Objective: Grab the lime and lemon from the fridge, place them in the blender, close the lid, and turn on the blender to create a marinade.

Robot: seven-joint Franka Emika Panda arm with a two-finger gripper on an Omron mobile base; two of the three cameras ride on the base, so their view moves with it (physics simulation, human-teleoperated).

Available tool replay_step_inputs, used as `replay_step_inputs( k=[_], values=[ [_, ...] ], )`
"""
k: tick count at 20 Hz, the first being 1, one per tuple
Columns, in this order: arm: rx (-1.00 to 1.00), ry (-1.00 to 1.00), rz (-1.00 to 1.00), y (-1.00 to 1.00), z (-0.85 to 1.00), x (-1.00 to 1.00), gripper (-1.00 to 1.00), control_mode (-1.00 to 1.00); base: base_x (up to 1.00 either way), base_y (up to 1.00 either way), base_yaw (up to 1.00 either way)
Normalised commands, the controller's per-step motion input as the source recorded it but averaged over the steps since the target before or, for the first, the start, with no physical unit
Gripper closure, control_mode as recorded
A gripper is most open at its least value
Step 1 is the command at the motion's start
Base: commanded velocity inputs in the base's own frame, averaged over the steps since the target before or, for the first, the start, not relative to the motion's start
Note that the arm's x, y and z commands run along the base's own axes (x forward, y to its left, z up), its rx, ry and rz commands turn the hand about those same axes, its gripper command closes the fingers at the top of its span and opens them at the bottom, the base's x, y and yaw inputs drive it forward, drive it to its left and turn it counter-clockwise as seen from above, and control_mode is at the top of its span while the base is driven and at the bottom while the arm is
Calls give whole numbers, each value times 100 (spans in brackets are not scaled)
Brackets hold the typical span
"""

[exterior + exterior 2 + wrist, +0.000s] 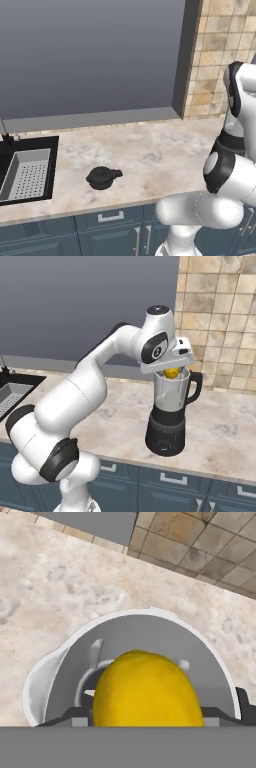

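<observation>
My gripper (170,370) hangs right over the open mouth of the blender (167,418), a clear jar on a black base with a front knob. Its fingers press both sides of the yellow lemon (171,373), which sits at the height of the jar's rim. In the hand view the lemon (146,687) fills the space between the fingertips of my gripper (147,716), and the blender jar (60,662) with its blades lies straight below. The black lid (103,177) lies on the counter, left of the arm. The lime and the fridge are out of view.
A black sink (29,172) with a perforated grey basin is set into the counter's left end. A grey wall panel and a tan tiled wall (220,316) stand behind the marble counter (225,431). Blue drawers run under the front edge.
</observation>
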Motion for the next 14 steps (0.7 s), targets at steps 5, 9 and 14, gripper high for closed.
replay_step_inputs(
  k=[5,9,14],
  values=[
    [0,3,8,0,0,0,-100,-100,0,0,0],
    [0,3,7,0,0,0,-100,-100,0,0,0],
    [0,0,4,23,18,-25,-100,-100,0,0,0]
  ],
)
